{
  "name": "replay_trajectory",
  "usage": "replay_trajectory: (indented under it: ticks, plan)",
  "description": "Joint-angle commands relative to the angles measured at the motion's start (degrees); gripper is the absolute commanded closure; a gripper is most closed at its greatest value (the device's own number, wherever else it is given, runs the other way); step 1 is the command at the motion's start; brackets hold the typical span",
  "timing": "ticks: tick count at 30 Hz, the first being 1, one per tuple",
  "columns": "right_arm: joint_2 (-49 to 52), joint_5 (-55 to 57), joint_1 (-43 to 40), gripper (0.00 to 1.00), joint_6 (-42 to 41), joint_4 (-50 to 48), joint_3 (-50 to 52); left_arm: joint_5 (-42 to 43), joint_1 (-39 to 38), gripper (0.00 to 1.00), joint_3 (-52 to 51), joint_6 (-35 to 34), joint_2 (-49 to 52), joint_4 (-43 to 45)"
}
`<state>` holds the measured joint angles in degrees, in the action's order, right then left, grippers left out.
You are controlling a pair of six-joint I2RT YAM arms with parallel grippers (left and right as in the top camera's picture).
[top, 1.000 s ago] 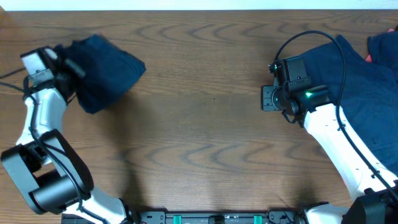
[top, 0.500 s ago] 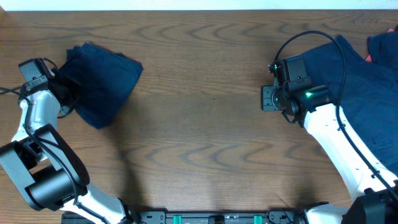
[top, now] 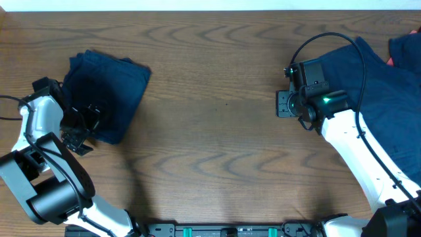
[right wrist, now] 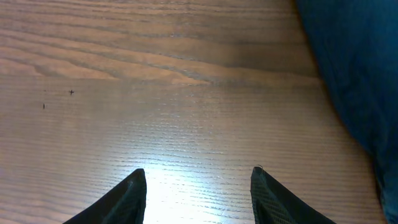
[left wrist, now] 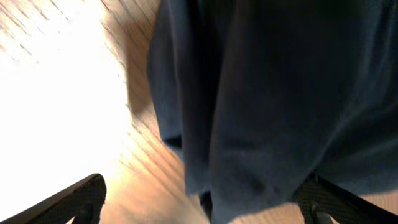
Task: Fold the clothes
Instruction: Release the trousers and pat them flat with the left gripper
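A folded dark navy garment (top: 108,89) lies on the table at the far left. My left gripper (top: 83,128) stands wide open at its near-left edge, holding nothing. In the left wrist view the same cloth (left wrist: 280,93) fills the upper right, and its lower edge hangs loose between the spread fingers of that gripper (left wrist: 205,182). More navy clothes (top: 388,85) are heaped at the far right, under my right arm. My right gripper (top: 283,104) is open over bare wood just left of that heap. The right wrist view shows nothing between that gripper's (right wrist: 198,173) fingers, with cloth (right wrist: 354,74) off to the right.
The wooden table (top: 217,131) stretches between the two garments. A black cable (top: 329,38) loops above the right wrist. A small pink-red scrap (top: 390,62) peeks out by the right heap. Both arm bases sit at the front edge.
The left gripper has opened and let go of the folded garment, then drawn back toward the front. The garment has settled flat. The right arm has not moved.
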<state>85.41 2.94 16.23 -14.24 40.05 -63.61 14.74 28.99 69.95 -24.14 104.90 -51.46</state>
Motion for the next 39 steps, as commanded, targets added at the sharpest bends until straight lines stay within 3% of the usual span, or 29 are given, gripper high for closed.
replay_trajectory:
  ticks: [1, 4, 9, 16, 22, 29, 39]
  plan:
    - [-0.66, -0.2, -1.05, 0.47, 0.15, 0.07, -0.68, 1.05, 0.33, 0.01, 0.11, 1.77, -2.56, -0.5]
    - [-0.66, -0.2, -1.05, 0.47, 0.13, 0.04, -0.68, 1.07, 0.02, 0.1, 0.02, 1.77, -2.69, -0.35]
    - [-0.66, -0.22, -1.05, 0.47, 0.13, 0.07, -0.68, 1.27, -1.16, 0.13, -1.22, 1.75, -2.67, 0.85]
    - [-0.66, -0.22, -1.05, 0.47, 0.13, 0.28, -0.68, 1.46, -3.91, 0.19, -1.4, 1.53, -2.67, 13.57]
    - [-0.66, -0.17, -1.05, 0.47, 0.15, 1.62, -0.68, 5.25, -6.19, 0.19, -1.38, 1.31, -2.67, 23.06]
    - [-0.66, -0.17, -1.05, 0.45, 0.15, 1.7, -0.68, 5.92, -6.47, 0.19, -1.38, 0.92, -2.67, 25.53]
    - [-0.66, -0.15, -1.11, 0.44, 0.15, 1.6, -0.68, 16.52, -6.47, 0.18, -1.38, 0.33, -2.67, 31.15]
